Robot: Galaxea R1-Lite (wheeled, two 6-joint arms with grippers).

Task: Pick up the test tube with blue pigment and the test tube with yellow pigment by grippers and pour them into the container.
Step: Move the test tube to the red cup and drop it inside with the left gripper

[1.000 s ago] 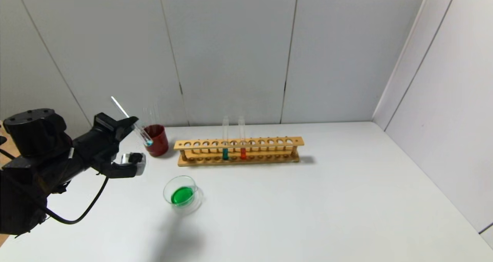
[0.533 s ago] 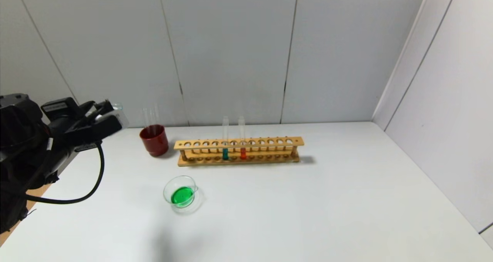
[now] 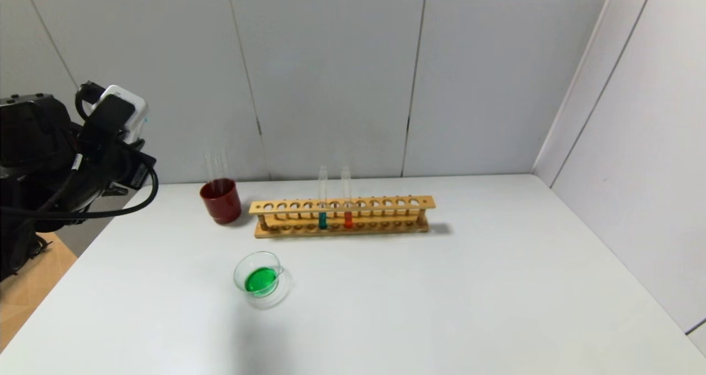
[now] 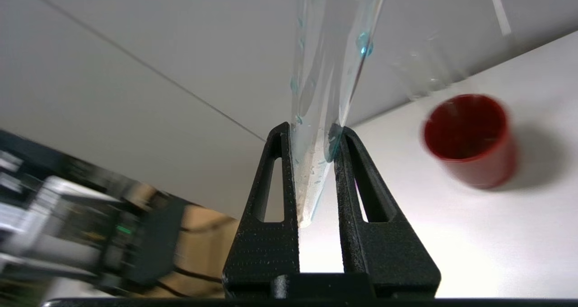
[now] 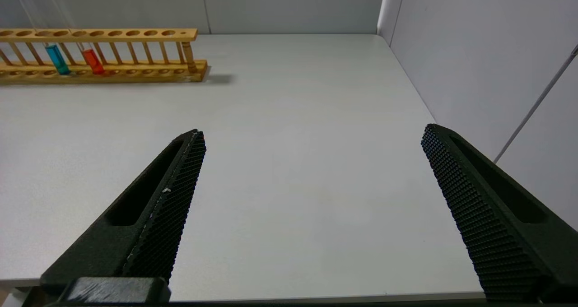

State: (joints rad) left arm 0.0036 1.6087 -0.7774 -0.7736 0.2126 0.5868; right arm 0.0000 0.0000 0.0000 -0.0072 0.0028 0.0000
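Observation:
My left gripper is shut on the test tube with blue pigment, a clear tube that holds only blue drops on its glass. In the head view the left arm is raised beyond the table's left edge, and its fingers are in view left of the red cup. The container, a low glass dish holding green liquid, sits on the table in front of the rack's left end. My right gripper is open above bare table, with nothing between its fingers. The test tube with yellow pigment is out of view.
A wooden rack at mid-table holds a tube of teal liquid and one of orange-red liquid. A dark red cup with clear tubes standing in it is left of the rack. Grey walls close the back and right.
The left arm has risen and swung left, away from the red cup and off the table's left edge, with the tube still in its jaws.

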